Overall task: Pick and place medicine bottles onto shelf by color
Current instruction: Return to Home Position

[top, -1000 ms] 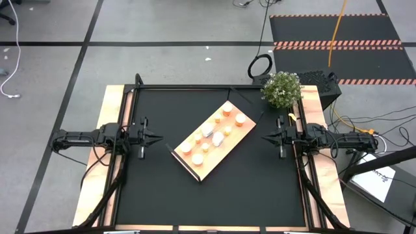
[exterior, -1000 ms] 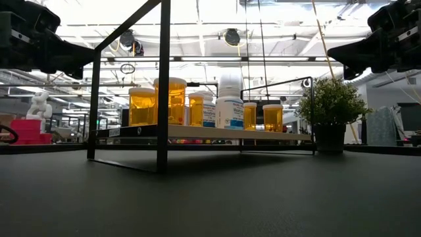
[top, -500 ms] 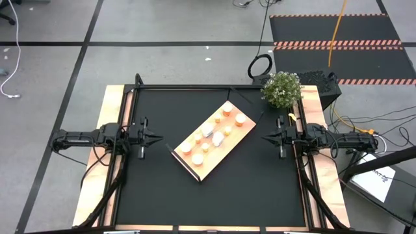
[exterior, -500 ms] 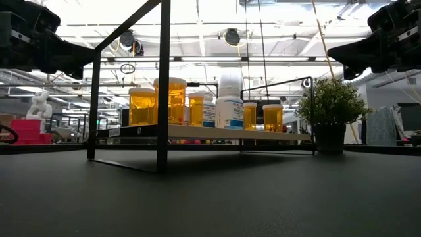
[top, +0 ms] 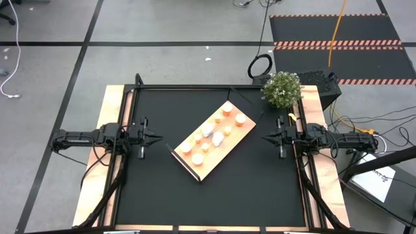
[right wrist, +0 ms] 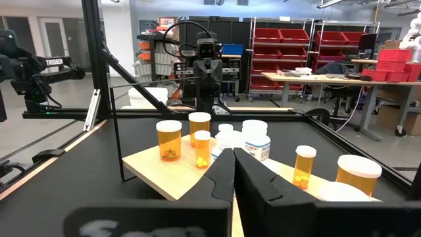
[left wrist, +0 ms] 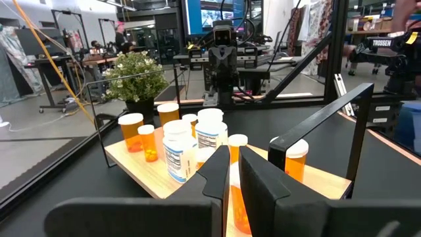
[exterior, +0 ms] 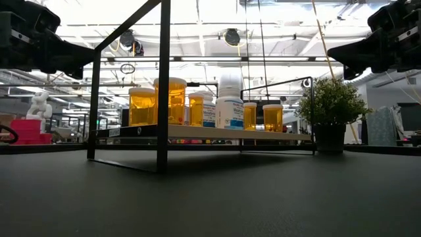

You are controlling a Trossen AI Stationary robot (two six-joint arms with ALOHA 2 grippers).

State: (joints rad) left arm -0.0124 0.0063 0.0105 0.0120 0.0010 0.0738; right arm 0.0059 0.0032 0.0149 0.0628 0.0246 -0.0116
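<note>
The light-wood shelf (top: pixel 229 144) lies slantwise in the middle of the black mat, with its dark lip (top: pixel 184 164) at the near-left end. Several orange bottles with white caps (top: pixel 240 119) and white bottles (top: pixel 207 130) stand upright on it. They also show in the low view (exterior: pixel 142 105) and in both wrist views (left wrist: pixel 179 150) (right wrist: pixel 169 139). My left gripper (top: pixel 159 137) hovers left of the shelf, shut and empty. My right gripper (top: pixel 265 137) hovers right of it, shut and empty. Both are above shelf height in the low view (exterior: pixel 89 54) (exterior: pixel 332 52).
A black metal frame (exterior: pixel 163 85) rises over the shelf's lip end. A potted plant (top: pixel 281 89) stands at the table's far right corner. Bare black mat (top: pixel 214 201) lies between the shelf and the near edge.
</note>
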